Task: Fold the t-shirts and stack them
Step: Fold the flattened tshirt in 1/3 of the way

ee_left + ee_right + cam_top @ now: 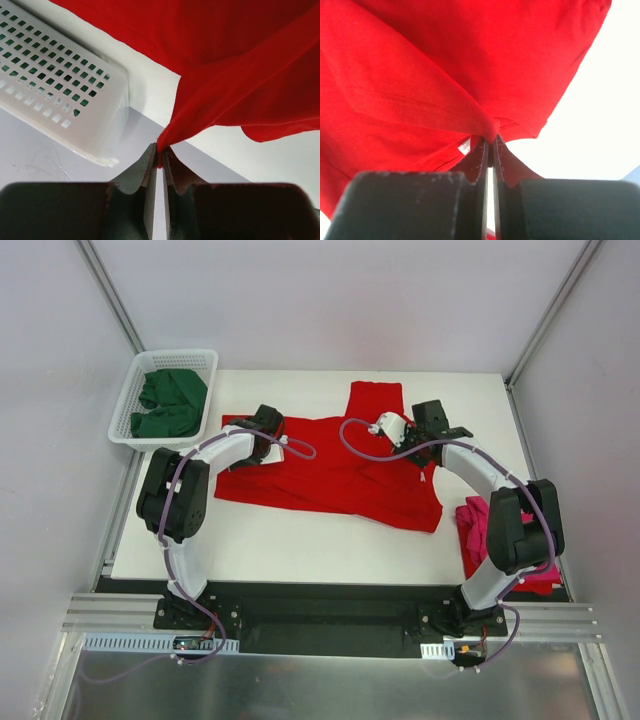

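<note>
While pinched at two points, spread across the middle of the table [300, 550]: bright red t-shirt [340, 475]. Left tool [160, 150] clamped together on a thin tip of cloth at the shirt's left edge, near a white lattice basket [125, 410] holding dark green t-shirts [172, 398]. Right tool [490, 144] clamped on a bunched fold beside a small sewn label. Magenta-pink t-shirt [478, 528] lying at the table's right edge. Likely risks: slipping free of so shallow a left pinch under uneven pulling; bunching into a crooked fold; catching the basket.
</note>
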`<state>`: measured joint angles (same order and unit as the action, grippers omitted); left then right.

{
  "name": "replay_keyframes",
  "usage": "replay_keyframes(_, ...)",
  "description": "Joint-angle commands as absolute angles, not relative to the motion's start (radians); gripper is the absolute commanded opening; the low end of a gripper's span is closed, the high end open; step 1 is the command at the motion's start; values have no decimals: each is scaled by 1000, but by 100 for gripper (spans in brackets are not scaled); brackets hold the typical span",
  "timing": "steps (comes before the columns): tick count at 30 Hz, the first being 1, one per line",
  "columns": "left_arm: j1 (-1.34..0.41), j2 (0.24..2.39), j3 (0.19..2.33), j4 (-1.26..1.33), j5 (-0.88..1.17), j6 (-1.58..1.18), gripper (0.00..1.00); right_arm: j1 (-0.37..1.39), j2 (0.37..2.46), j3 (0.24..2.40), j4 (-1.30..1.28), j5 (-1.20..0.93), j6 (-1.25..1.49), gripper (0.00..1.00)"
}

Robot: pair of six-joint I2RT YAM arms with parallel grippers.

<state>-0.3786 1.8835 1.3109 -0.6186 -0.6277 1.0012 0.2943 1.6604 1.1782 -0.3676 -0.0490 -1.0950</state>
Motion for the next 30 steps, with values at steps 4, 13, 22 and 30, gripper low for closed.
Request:
replay_keyframes(4, -382, 1879, 1310, -640, -611, 969, 7, 293, 1620, 1221, -318, 49, -1124, 1)
replay_keyframes(13, -383, 1888, 1397, -624, -598, 959, 5, 273, 1623, 1207, -301, 121, -1135, 1)
replay_keyframes(22, -385, 1933, 1474, -600, -610, 992, 4, 241, 1601, 1196, -302, 150, -1131, 1)
replay_keyframes(30, -387, 1942, 1465, -595, -618, 999, 4, 235, 1595, 1192, -258, 166, -1108, 1)
